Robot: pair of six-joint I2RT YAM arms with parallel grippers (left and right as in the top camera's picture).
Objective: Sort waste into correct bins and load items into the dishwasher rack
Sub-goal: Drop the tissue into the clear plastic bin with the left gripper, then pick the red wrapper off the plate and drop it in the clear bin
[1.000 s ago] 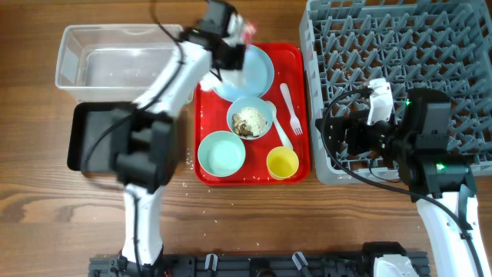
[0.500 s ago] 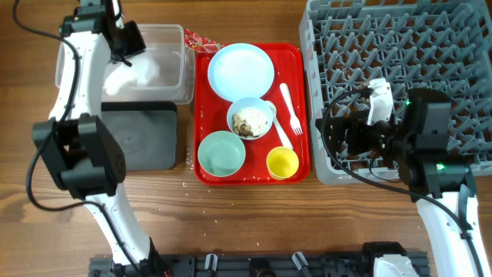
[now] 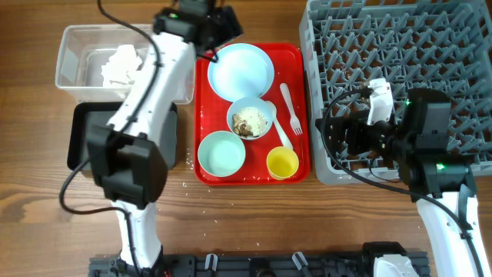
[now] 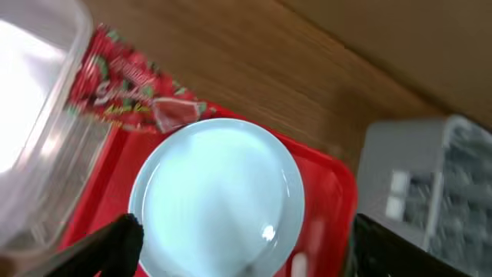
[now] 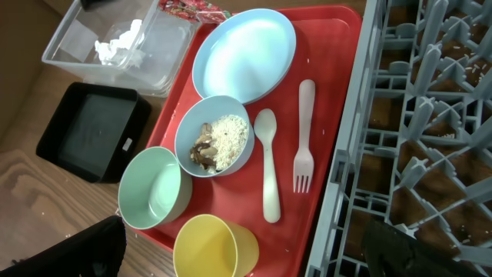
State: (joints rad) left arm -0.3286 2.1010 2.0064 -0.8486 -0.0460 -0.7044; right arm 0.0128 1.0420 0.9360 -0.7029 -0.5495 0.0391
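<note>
The crumpled white napkin (image 3: 119, 65) lies in the clear tub (image 3: 77, 42). A red wrapper (image 4: 131, 92) rests between the tub and the red tray, beside the pale blue plate (image 3: 241, 71). My left gripper (image 3: 211, 27) hovers open and empty over the plate's far edge. A bowl with rice and scraps (image 3: 250, 118), an empty bowl (image 3: 221, 151), a yellow cup (image 3: 282, 162), a fork (image 3: 290, 108) and a spoon (image 3: 280, 135) sit on the tray. Over the left edge of the grey rack (image 3: 400, 69), my right gripper (image 3: 338, 138) stands open and empty.
The black tray (image 3: 81, 146) sits in front of the tub, partly under my left arm. The flat red serving tray (image 3: 301, 58) lies between the bins and the rack. Rice grains dot the wood (image 3: 184, 185) near the tray's front corner.
My left gripper opened and let the napkin go into the clear tub, then swung right to above the plate. The right arm has not moved.
</note>
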